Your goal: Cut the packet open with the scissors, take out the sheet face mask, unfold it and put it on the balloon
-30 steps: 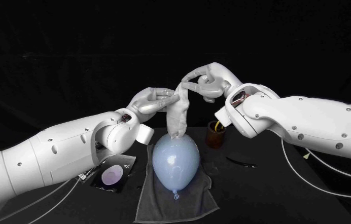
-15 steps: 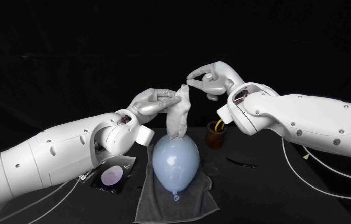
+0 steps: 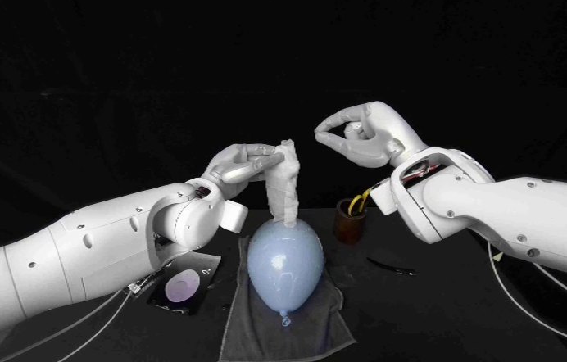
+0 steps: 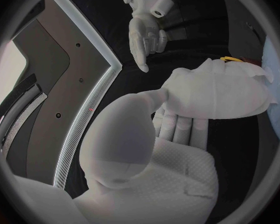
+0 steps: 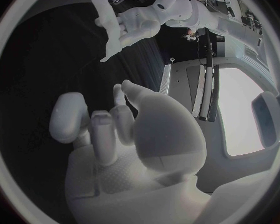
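Up above the bench point(image 3: 449, 321), the left hand point(image 3: 248, 165) pinches the top of the sheet mask point(image 3: 283, 186) between thumb and fingers. The mask hangs down as a crumpled, mostly folded white strip, and its lower end reaches the far end of the balloon point(image 3: 285, 264) and seems to touch it. The pale blue balloon lies on a grey towel point(image 3: 283, 337) in the middle of the bench, with its knot towards the robot. From the left wrist, the mask point(image 4: 221, 92) is a bunched white wad pressed against the fingertips. The right hand point(image 3: 360, 137) is raised beside the top of the mask, a little apart from it. Its fingers are curled in, thumb meeting a finger, and there is nothing in them. The right wrist view shows the same empty curl point(image 5: 134, 149). Behind the balloon and below the right hand, a brown cup point(image 3: 347, 227) stands with the yellow handles of the scissors point(image 3: 358, 204) poking out of it. The dark packet point(image 3: 181, 283) lies flat under the left arm, just beside the towel.
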You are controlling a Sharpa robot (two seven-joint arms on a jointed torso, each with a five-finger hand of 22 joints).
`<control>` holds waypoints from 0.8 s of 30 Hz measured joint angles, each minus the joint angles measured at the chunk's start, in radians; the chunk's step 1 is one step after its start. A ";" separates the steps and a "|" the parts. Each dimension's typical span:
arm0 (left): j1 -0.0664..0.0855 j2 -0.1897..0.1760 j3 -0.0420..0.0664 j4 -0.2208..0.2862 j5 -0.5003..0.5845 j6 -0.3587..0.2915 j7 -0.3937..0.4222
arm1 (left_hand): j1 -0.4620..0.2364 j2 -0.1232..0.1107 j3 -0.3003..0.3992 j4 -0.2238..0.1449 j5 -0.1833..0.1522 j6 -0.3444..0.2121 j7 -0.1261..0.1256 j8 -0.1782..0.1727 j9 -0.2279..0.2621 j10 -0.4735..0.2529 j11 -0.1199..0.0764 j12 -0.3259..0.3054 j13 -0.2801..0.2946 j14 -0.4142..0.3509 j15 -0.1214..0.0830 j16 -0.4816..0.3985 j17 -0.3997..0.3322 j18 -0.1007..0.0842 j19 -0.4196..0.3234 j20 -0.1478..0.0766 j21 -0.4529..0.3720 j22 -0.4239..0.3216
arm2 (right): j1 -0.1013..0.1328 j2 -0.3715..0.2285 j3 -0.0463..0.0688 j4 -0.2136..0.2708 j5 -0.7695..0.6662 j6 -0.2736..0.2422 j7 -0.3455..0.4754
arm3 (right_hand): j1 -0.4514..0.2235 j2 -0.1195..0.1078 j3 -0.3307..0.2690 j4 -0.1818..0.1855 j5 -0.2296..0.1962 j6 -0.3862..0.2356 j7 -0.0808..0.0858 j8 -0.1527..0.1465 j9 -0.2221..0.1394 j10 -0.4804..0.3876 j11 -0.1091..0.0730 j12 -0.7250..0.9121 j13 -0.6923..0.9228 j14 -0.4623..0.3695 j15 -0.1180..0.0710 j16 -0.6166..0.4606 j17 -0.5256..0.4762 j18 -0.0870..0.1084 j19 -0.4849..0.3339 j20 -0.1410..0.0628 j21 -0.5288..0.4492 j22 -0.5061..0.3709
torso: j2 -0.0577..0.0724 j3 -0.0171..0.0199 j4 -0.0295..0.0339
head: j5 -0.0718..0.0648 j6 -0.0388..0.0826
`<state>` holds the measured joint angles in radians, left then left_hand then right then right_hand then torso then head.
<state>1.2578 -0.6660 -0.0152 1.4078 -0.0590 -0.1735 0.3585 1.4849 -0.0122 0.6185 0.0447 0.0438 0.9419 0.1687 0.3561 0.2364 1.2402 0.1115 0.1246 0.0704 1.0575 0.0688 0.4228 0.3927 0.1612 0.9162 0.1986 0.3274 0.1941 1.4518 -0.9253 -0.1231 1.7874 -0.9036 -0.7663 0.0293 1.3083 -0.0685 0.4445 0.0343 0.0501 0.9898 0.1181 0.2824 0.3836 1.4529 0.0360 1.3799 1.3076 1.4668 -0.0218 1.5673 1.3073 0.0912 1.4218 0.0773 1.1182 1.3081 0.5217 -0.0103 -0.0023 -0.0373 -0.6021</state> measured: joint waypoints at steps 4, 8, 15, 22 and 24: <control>0.000 -0.001 0.000 0.000 0.016 -0.020 0.000 | -0.001 -0.001 0.001 -0.001 0.000 0.000 0.000 -0.001 0.000 0.000 0.000 0.000 0.000 -0.003 0.003 0.000 0.000 0.000 -0.007 0.000 0.005 0.004 | -0.019 0.000 -0.004 0.028 -0.073 -0.010 0.002 | 0.000 0.000 -0.002 -0.002 0.000 0.003 -0.003 0.004 0.000 0.008 -0.002 0.008 0.000 0.000 0.000 0.000 0.000 0.000 0.007 0.000 0.008 0.000 | 0.000 0.0001 -0.0002 | 0.000 0.001; 0.000 -0.002 -0.001 0.002 0.029 -0.033 0.000 | -0.001 -0.001 0.001 -0.001 -0.002 0.000 0.000 -0.001 0.000 -0.004 -0.004 0.000 0.000 -0.003 0.003 0.000 0.002 0.000 -0.014 0.000 0.012 0.008 | -0.041 0.023 -0.010 0.030 -0.148 -0.014 -0.006 | -0.020 -0.020 -0.013 0.007 0.000 0.002 -0.002 0.003 -0.007 0.009 -0.002 0.008 0.000 0.000 0.000 0.000 0.000 0.000 0.008 0.000 0.007 0.000 | 0.000 0.0002 -0.0001 | 0.000 0.001; 0.000 -0.003 -0.001 0.007 0.040 -0.043 -0.001 | -0.006 -0.006 0.001 -0.001 -0.002 0.006 -0.002 -0.004 -0.001 -0.006 -0.002 0.000 0.000 -0.012 0.005 0.004 0.003 0.000 -0.029 0.004 0.016 0.012 | -0.060 0.081 -0.013 -0.018 -0.257 -0.020 -0.052 | -0.049 -0.049 -0.038 0.027 0.000 -0.029 0.017 -0.028 -0.027 0.005 0.009 0.001 0.000 0.000 0.000 -0.001 0.001 0.000 0.007 0.000 -0.016 -0.001 | 0.001 -0.0005 0.0017 | -0.001 0.001; 0.000 -0.004 -0.001 0.012 0.045 -0.046 -0.002 | -0.011 -0.011 0.001 -0.001 0.001 0.009 0.001 -0.006 0.000 -0.006 -0.002 0.000 0.000 -0.012 0.005 0.004 0.003 0.000 -0.032 0.000 0.016 0.014 | -0.065 0.138 -0.014 -0.084 -0.343 -0.031 -0.108 | -0.057 -0.070 -0.057 0.038 0.000 -0.044 0.021 -0.044 -0.037 -0.004 0.018 -0.011 0.001 0.000 0.000 -0.001 0.001 -0.001 0.001 0.006 -0.030 -0.001 | 0.001 -0.0007 0.0018 | -0.002 -0.001; 0.000 -0.004 -0.001 0.014 0.046 -0.046 -0.002 | -0.012 -0.012 0.015 -0.015 0.001 0.009 0.001 -0.008 0.000 -0.006 -0.002 0.000 0.000 -0.012 0.005 0.004 0.003 -0.001 -0.035 0.003 0.016 0.014 | -0.066 0.152 -0.014 -0.099 -0.362 -0.033 -0.122 | -0.057 -0.070 -0.061 0.039 0.000 -0.045 0.023 -0.044 -0.038 -0.004 0.018 -0.012 0.001 0.000 0.000 0.000 0.001 -0.001 -0.002 0.009 -0.033 -0.001 | 0.002 -0.0006 0.0018 | -0.002 -0.001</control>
<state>1.2574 -0.6702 -0.0161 1.4214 -0.0134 -0.2195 0.3566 1.4728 -0.0245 0.6337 0.0295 0.0446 0.9506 0.1701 0.3477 0.2363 1.2346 0.1092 0.1246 0.0707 1.0452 0.0737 0.4266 0.3956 0.1606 0.8815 0.2012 0.3437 0.2081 1.3859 -0.7735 -0.1367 1.6886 -1.2654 -0.7992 -0.0922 1.2514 -0.1386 0.3834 0.0732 0.0501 0.9448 0.1409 0.2385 0.3452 1.4486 0.0539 1.3681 1.3082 1.4665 -0.0215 1.5673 1.3081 0.0905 1.4197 0.0864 1.0855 1.3074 0.5234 -0.0108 -0.0005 -0.0397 -0.6030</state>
